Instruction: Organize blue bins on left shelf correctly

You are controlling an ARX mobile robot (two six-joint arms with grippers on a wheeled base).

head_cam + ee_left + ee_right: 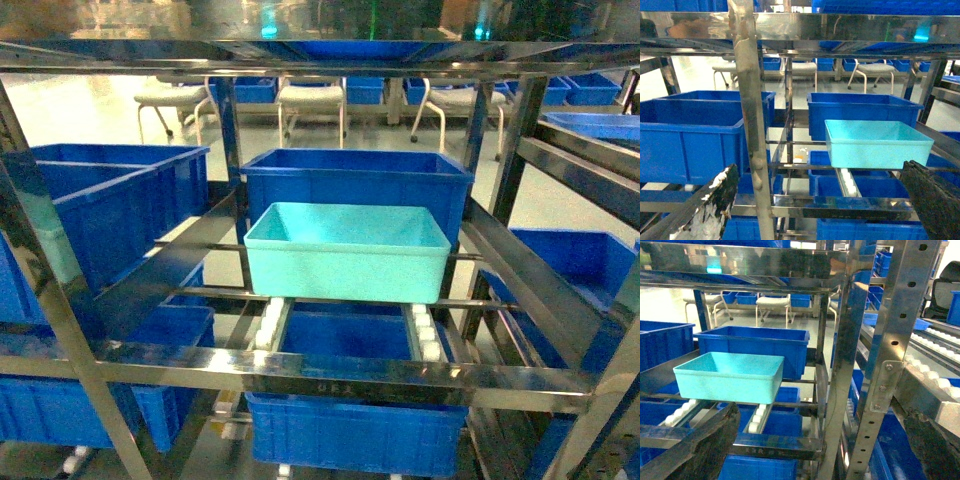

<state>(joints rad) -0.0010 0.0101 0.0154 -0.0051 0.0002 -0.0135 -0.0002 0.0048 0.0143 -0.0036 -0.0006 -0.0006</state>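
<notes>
The light turquoise blue bin (346, 250) sits level on the white roller rails (268, 322) of the left shelf (340, 372), a steel rack tier. It also shows in the left wrist view (875, 145) and the right wrist view (727, 377). A dark blue bin (355, 180) stands right behind it. My left gripper (820, 205) is open, short of the rack's front beam, with nothing between its fingers (710, 210). My right gripper (820, 450) is open too, facing an upright post right of the tub. Neither gripper shows in the head view.
Royal-blue ribbed bins fill the rack: a large one at left (110, 205), one on the tier below (355, 430), others at right (580, 260). Steel uprights (752, 125) and a perforated post (892, 360) stand close in front. Chairs (310, 100) stand beyond.
</notes>
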